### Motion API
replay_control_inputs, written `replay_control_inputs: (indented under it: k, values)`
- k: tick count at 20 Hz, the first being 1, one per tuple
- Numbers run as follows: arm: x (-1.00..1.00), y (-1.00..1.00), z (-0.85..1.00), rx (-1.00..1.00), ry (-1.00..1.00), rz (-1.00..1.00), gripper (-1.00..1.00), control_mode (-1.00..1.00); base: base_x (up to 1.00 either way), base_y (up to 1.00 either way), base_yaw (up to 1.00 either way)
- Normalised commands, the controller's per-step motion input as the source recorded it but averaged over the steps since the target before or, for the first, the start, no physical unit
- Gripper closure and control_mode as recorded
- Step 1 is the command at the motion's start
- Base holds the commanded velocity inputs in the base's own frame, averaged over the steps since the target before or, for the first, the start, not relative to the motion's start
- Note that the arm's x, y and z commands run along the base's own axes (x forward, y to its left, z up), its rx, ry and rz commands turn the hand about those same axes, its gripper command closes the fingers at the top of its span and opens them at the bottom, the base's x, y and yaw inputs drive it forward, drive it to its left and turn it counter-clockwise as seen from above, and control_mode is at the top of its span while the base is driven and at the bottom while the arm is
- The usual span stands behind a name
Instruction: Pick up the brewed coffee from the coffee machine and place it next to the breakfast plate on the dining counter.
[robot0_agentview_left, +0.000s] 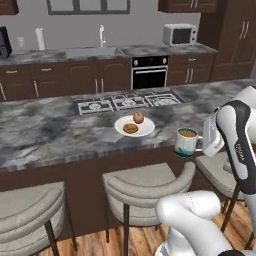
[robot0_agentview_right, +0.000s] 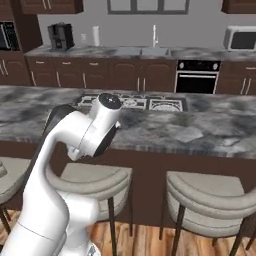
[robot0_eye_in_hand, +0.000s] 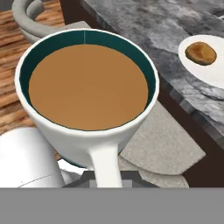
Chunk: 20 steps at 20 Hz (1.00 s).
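The brewed coffee (robot0_eye_in_hand: 87, 87) sits right at the hand, handle pointing back toward the wrist, so by my reading the jaws are closed on the mug at that handle, though the fingertips themselves are hidden. In the left base view the mug (robot0_agentview_left: 187, 142) hangs off the bench's (robot0_agentview_left: 50, 135) near edge, over a grey stool (robot0_agentview_left: 145, 185), not yet above the stone. The step in hand is the carry: lift enough for the teal base to clear the edge, keep the mug level since it is nearly full, then travel inward and set it down just beside the breakfast plate (robot0_agentview_left: 146, 128). The hand view gives the fill level and a pastry (robot0_eye_in_hand: 201, 53) on the plate's edge; the left base view alone shows the apple (robot0_agentview_left: 138, 118) and the mug-to-plate gap; the right base view shows the coffee machine (robot0_agentview_right: 61, 36) far back
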Motion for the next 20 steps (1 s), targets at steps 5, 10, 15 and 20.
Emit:
replay_control_inputs:
  k: [5,10,15,20]
  values:
    - [0.00,0.00,0.00,0.00,0.00,0.00,1.00,1.00,1.00,-0.39,0.60]
    - [0.00,0.00,0.00,0.00,0.00,0.00,1.00,1.00,0.83,-0.43,0.56]
    - [0.07,-0.14,-0.07,-0.04,-0.27,0.16,1.00,-1.00,0.14,-0.09,0.15]
    - [0.30,-0.21,-0.02,-0.10,-0.37,0.15,1.00,-1.00,0.00,0.00,0.00]
